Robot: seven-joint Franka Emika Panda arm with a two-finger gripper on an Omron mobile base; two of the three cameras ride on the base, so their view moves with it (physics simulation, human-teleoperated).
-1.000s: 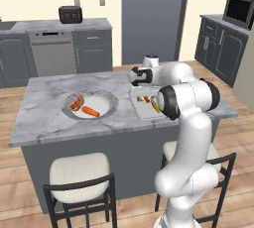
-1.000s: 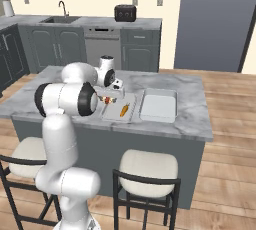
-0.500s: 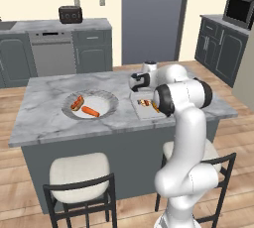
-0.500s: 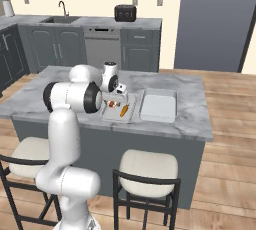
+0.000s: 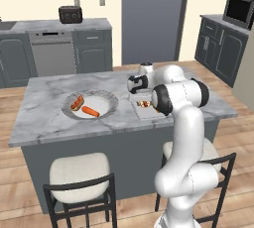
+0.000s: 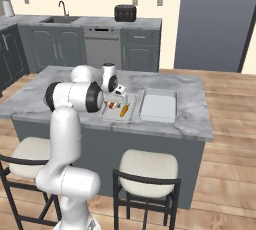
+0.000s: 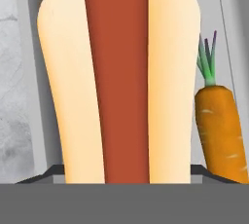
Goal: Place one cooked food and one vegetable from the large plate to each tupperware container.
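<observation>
You are looking straight down on a hot dog, its red-brown sausage lying lengthwise in the tan bun. Just beside it on the right a carrot with green stalks is lying in the same pale tupperware container, marbled counter showing at left.

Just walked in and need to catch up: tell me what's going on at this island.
The white arm's gripper hangs low over the near tupperware container, which holds a hot dog and a carrot side by side. The jaws stand apart around the hot dog. The second container has no food yet. Another hot dog and carrot wait on the large plate.
</observation>
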